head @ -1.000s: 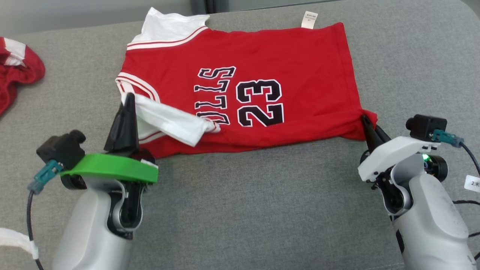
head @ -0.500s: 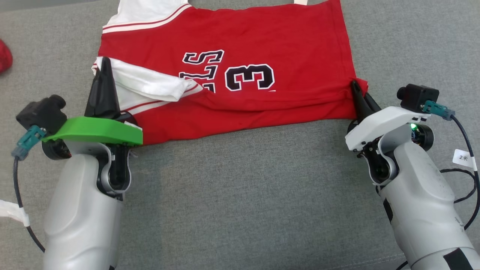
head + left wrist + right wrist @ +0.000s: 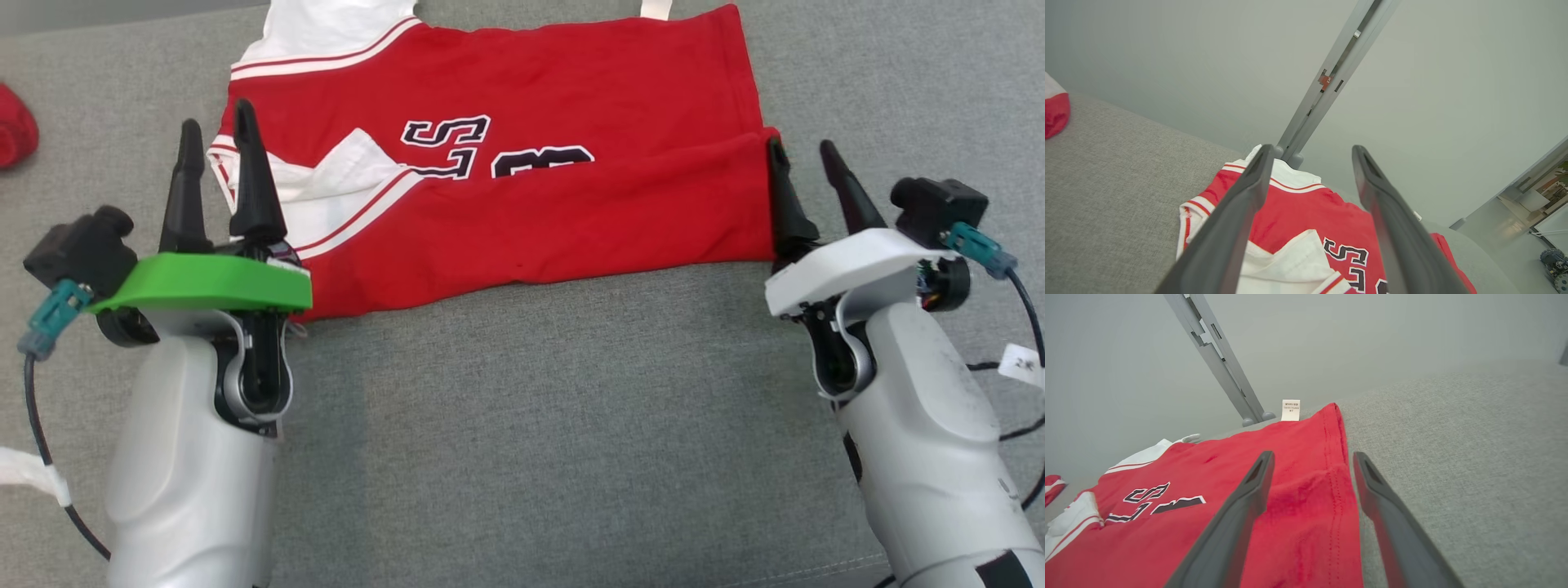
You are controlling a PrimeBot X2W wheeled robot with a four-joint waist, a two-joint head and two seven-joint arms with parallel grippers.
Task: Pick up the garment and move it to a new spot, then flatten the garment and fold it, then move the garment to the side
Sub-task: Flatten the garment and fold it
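The red jersey (image 3: 531, 204) lies flat on the grey upholstered surface (image 3: 522, 425), far side of centre. Its near edge is folded over and covers the lower half of the number print. A white sleeve is tucked in at the left end.

The left gripper (image 3: 216, 116) stands at the sleeve end and the right gripper (image 3: 800, 144) at the hem end. Both sets of fingers are spread and hold nothing.

Judged step: clearing the first fold. Withdraw both grippers together, up and back, so that no fingertip drags the folded layer. Check that the fold line runs straight before regrasping. A second red garment (image 3: 15, 135) lies well apart at the left; leave it.
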